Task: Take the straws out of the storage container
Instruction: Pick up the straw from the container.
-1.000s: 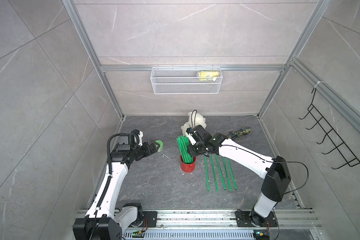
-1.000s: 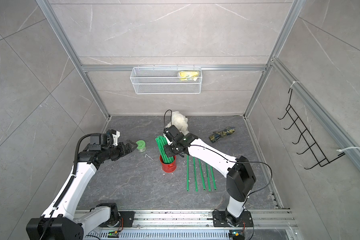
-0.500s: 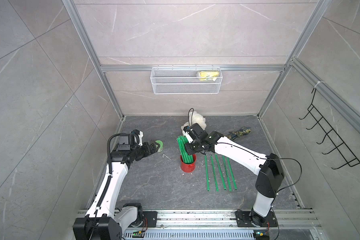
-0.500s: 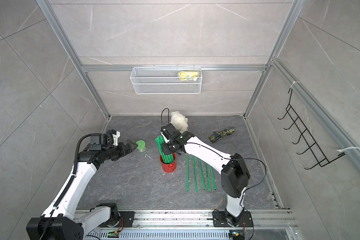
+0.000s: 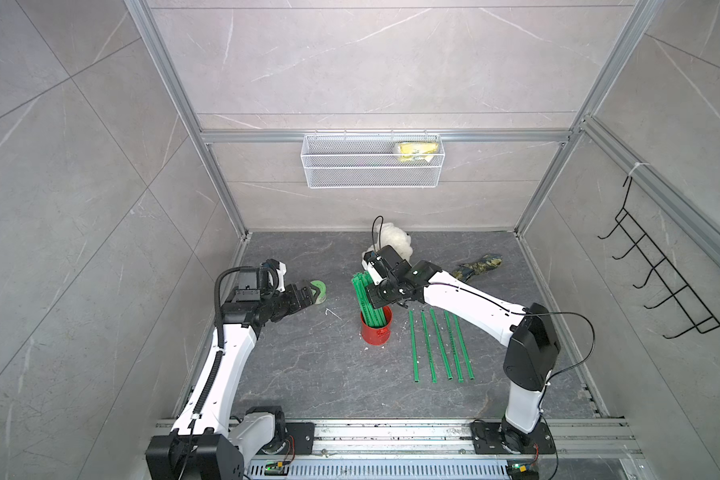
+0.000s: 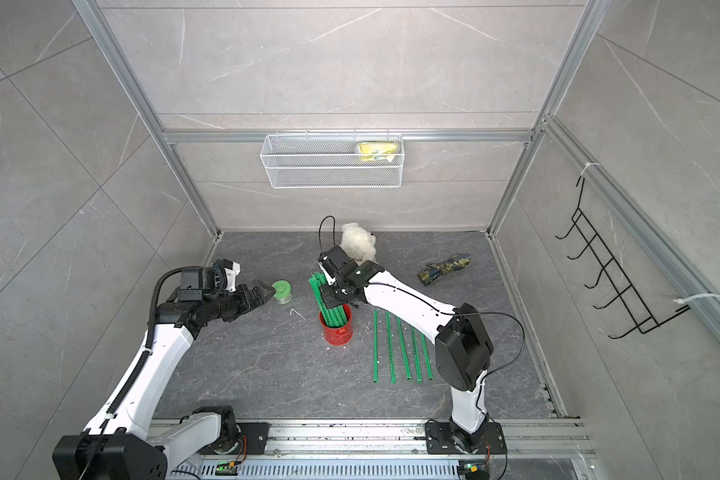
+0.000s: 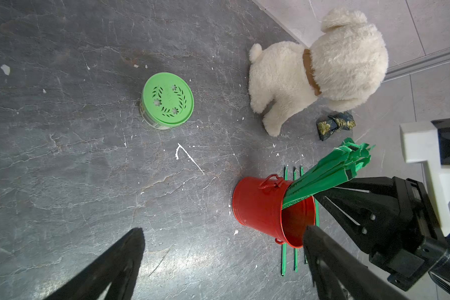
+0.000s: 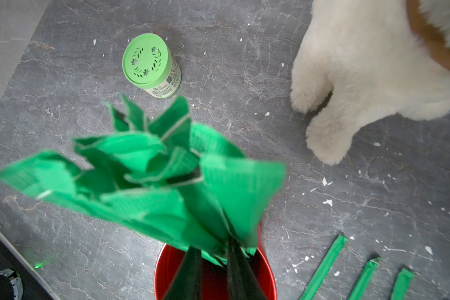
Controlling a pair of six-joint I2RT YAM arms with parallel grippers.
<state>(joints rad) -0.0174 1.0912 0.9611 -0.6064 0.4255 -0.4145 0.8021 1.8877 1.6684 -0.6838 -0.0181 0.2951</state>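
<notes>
The right claw point(image 8: 211, 245) sits narrow around the straws point(image 5: 366, 297), though whether it grips them is unclear. The left claw point(image 6: 267, 295) gapes empty. The straws lean upper-left from the storage container point(image 5: 376, 334) in both top views.

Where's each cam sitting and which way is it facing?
Both top views: high at the front, looking down toward the back wall; left arm cut off at the elbow, right arm, left gripper, right gripper.
Left wrist: on the left arm, looking past its open fingers at the jar, plush dog, storage container.
Right wrist: above the straws, looking down into the storage container; own fingertips show.
Shared by wrist views: jar, plush dog, storage container, straws.
</notes>
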